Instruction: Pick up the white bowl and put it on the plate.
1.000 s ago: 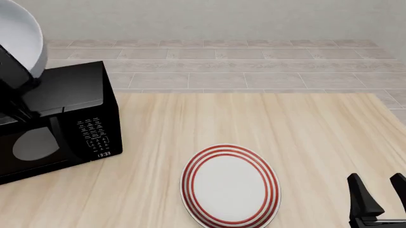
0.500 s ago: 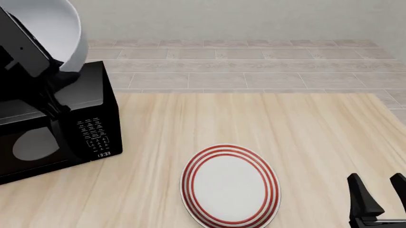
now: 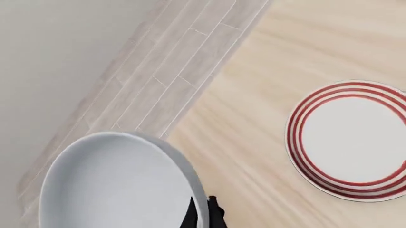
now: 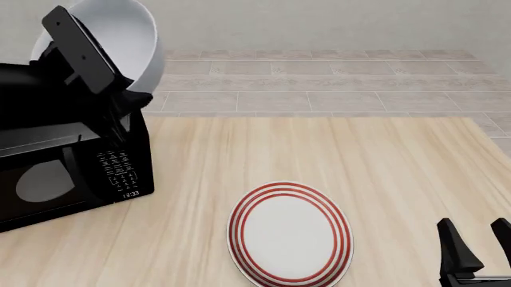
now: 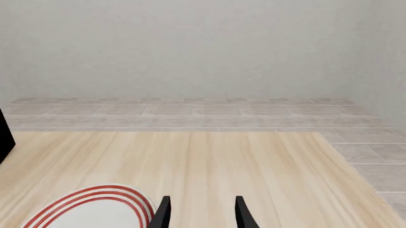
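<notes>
The white bowl (image 4: 124, 33) hangs tilted in the air above the microwave's far right corner, its open side turned toward the camera. My left gripper (image 4: 134, 95) is shut on its lower rim. The left wrist view shows the black fingertips (image 3: 204, 214) pinching the bowl (image 3: 117, 185) at its edge. The plate (image 4: 290, 234), flat with red rings, lies on the table near the front, right of the microwave and well below and to the right of the bowl; the left wrist view also shows the plate (image 3: 352, 142). My right gripper (image 4: 473, 230) stands open and empty at the front right, right of the plate (image 5: 89, 209).
A black microwave (image 4: 68, 161) occupies the table's left side under the left arm. The wooden table (image 4: 319, 149) ends at a tiled floor (image 4: 319, 84) at the back and right.
The left arm has carried the bowl rightward from the picture's far left edge to above the microwave's right end. The right gripper and the plate have not moved.
</notes>
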